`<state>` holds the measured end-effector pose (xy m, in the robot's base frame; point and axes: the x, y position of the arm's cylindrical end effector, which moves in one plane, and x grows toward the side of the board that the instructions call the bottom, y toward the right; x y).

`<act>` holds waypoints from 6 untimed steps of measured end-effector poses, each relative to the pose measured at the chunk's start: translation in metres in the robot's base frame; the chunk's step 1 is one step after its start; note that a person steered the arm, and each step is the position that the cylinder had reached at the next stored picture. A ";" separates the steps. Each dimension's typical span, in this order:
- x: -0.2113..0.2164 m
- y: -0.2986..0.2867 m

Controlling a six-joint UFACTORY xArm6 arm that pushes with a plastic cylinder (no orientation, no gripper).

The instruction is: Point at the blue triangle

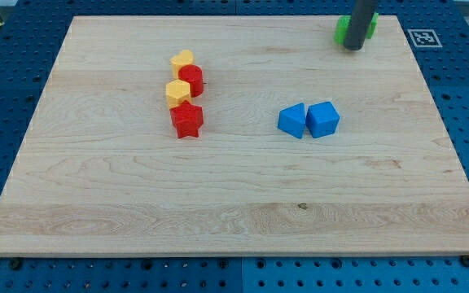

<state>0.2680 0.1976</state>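
Observation:
Two blue blocks lie side by side right of the board's middle. The left one (292, 120) looks like the blue triangle; the right one (322, 120) looks like a cube or pentagon. My tip (354, 47) is at the view's top right, well above and right of the blue blocks. It stands against two green blocks (370, 25), which the rod partly hides.
A column of blocks stands left of centre: a yellow heart-like block (182, 60), a red block (192, 80), a yellow block (177, 91) and a red star (187, 120). The wooden board (234, 203) lies on a blue pegboard table. A fiducial tag (422, 37) sits at top right.

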 end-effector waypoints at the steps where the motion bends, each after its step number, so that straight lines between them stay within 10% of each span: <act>1: -0.002 0.000; 6: 0.263 0.065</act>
<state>0.5312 0.2628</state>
